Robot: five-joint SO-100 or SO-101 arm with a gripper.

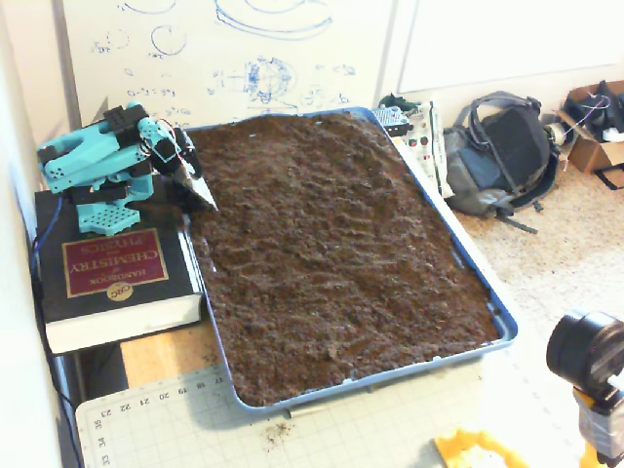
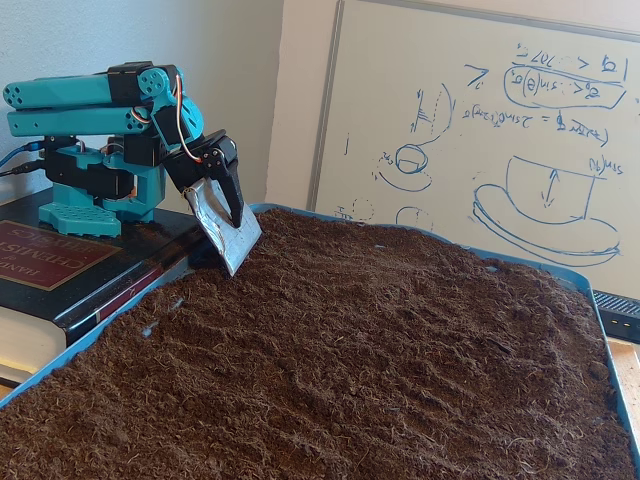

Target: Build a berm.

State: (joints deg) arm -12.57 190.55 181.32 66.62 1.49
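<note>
Maroon book (image 1: 115,268), backpack (image 1: 507,151), scribbled whiteboard (image 2: 480,150)

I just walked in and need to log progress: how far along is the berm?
Barely begun. Done: nothing clear; the soil in the blue tray lies roughly flat, with only shallow ripples and no ridge. In hand: the gripper, fitted with a silver scoop, sits folded at the tray's edge. Left: piling the whole berm.

Soil tray (image 2: 610,350) cut off by bottom and right edges beyond jaws; scoop (image 2: 228,225) tip buried in soil below jaws; jaws closed on scoop; whiteboard (image 2: 480,130) writing partly cropped
</note>
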